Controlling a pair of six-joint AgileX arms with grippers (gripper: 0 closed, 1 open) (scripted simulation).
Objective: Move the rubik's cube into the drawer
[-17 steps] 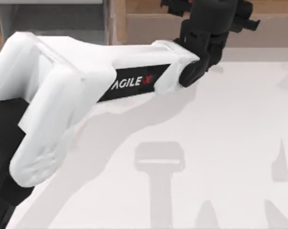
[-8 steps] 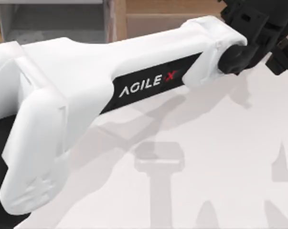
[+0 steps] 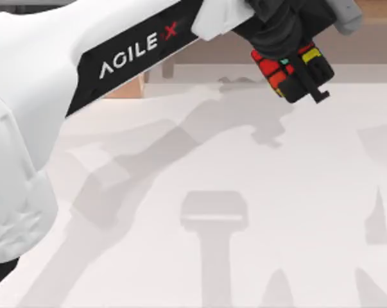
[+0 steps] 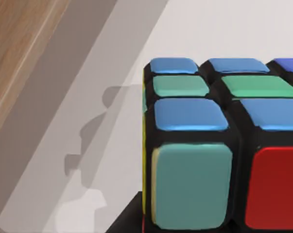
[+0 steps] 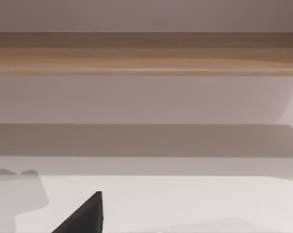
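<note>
My left gripper (image 3: 297, 76) hangs above the back of the table, right of centre, shut on the rubik's cube (image 3: 275, 68). Red, yellow and green tiles of the cube show between the black fingers (image 3: 316, 82). In the left wrist view the rubik's cube (image 4: 219, 145) sits close up, with blue, teal and red tiles on a black grid, held over the white table. The drawer is hidden behind my left arm (image 3: 84, 70). Of my right gripper, one dark finger (image 5: 85, 217) juts over the table, facing the wooden furniture.
A brown wooden panel (image 3: 209, 52) runs along the back edge of the white table (image 3: 257, 173). The right wrist view faces a long wooden ledge (image 5: 146, 53). Grey shadows of the arms lie on the tabletop.
My left arm has swung upward and back, and its gripper has shifted from the far right toward the centre. The cube now shows between its fingers.
</note>
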